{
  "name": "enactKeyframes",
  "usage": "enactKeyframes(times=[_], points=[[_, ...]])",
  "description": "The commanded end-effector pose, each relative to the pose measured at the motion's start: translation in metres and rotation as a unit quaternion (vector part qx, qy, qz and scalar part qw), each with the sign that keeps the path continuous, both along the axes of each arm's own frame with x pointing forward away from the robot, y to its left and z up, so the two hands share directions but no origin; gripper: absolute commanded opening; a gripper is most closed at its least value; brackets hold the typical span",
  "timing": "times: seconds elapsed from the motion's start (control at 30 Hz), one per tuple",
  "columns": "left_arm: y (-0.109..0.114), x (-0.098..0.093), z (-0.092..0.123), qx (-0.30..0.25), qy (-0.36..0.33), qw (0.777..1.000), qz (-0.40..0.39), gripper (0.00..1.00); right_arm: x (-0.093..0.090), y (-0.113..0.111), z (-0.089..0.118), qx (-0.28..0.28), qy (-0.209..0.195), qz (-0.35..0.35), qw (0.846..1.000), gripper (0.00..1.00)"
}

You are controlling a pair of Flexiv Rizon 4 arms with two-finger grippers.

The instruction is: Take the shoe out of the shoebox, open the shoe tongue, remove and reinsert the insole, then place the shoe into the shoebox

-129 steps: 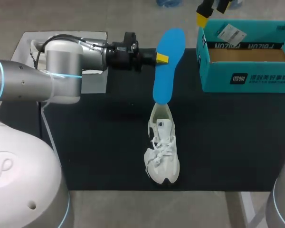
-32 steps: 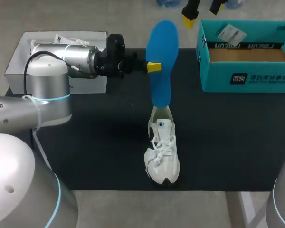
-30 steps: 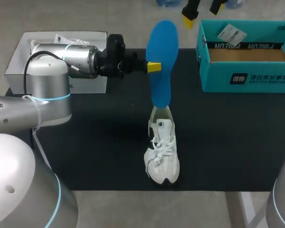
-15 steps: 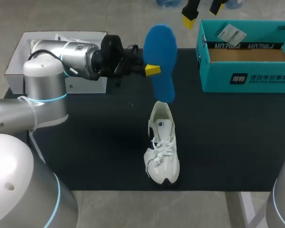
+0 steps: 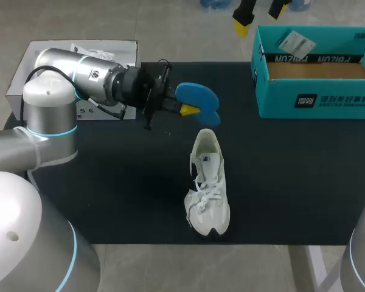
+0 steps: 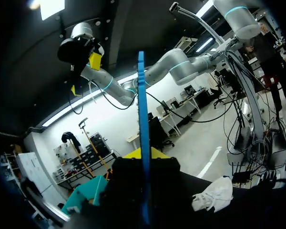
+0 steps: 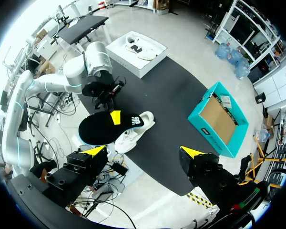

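Holding the blue insole (image 5: 198, 98) clamped between its two yellow tips, my left gripper (image 5: 190, 109) sits over the black mat (image 5: 292, 182), just past the heel end of the white shoe (image 5: 208, 182). From the left wrist view I see the insole edge-on, running straight out between the fingers. It is in the air and not touching the shoe. The shoe stands on its sole near the middle of the mat, toe toward me and its opening facing the insole. The teal shoebox (image 5: 316, 100) sits open at the far right of the mat, well apart from the shoe, with a paper tag (image 5: 295, 42) inside. My right gripper (image 5: 258, 13) hangs high beside the shoebox's far left corner, fingers spread wide with nothing between them. A white box (image 5: 24, 67) rests on the mat's far left corner.
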State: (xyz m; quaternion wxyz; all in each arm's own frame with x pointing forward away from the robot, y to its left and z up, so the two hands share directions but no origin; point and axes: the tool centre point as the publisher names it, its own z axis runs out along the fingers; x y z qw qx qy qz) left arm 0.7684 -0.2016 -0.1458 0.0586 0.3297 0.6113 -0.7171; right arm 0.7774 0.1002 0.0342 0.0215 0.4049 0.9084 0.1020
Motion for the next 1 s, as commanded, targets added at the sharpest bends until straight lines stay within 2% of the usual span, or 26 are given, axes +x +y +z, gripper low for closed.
enactKeyframes(times=[0.03,0.73,0.77,0.87,0.9,1.0], points=[[-0.006,0.002,0.002,0.021,-0.132,0.991,-0.006,0.00,0.001,0.000,0.000,0.000,0.001,0.000,1.000,1.00],[-0.006,0.002,0.002,0.021,-0.132,0.991,-0.006,0.00,0.001,0.000,0.000,0.000,0.001,0.000,1.000,1.00],[-0.009,-0.001,0.011,-0.016,-0.164,0.986,0.002,0.00,0.001,0.000,0.000,0.000,0.001,0.000,1.000,1.00],[-0.007,-0.004,0.022,-0.010,-0.328,0.944,0.024,0.00,0.001,0.000,0.000,0.000,0.001,0.000,1.000,1.00],[-0.006,-0.008,0.026,-0.042,-0.368,0.929,0.017,0.00,0.001,0.000,0.000,0.000,0.001,0.000,1.000,1.00],[-0.002,-0.015,0.026,-0.078,-0.439,0.895,0.008,0.00,0.001,0.000,0.000,0.000,0.001,0.000,1.000,1.00]])
